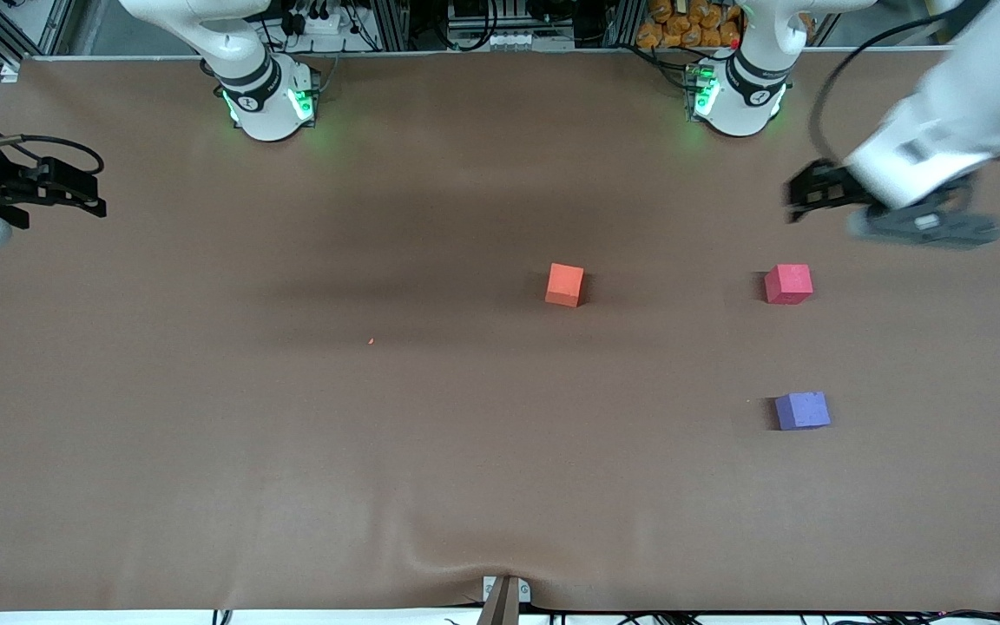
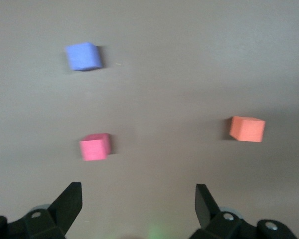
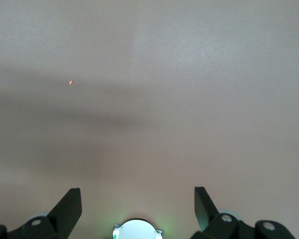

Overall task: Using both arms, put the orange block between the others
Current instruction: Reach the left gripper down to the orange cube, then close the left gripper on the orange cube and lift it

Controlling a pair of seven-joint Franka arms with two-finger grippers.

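Orange block [image 1: 564,285] sits ungrasped on the worktop [image 1: 292,434]; both pincers, left [image 1: 799,201] and right [image 1: 92,195], hover spread apart, so grasping it likely comes next.

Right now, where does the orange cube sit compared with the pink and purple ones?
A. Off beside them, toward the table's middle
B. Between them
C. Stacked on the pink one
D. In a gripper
A: the orange cube rests alone on the table, apart from the pink cube and purple cube.
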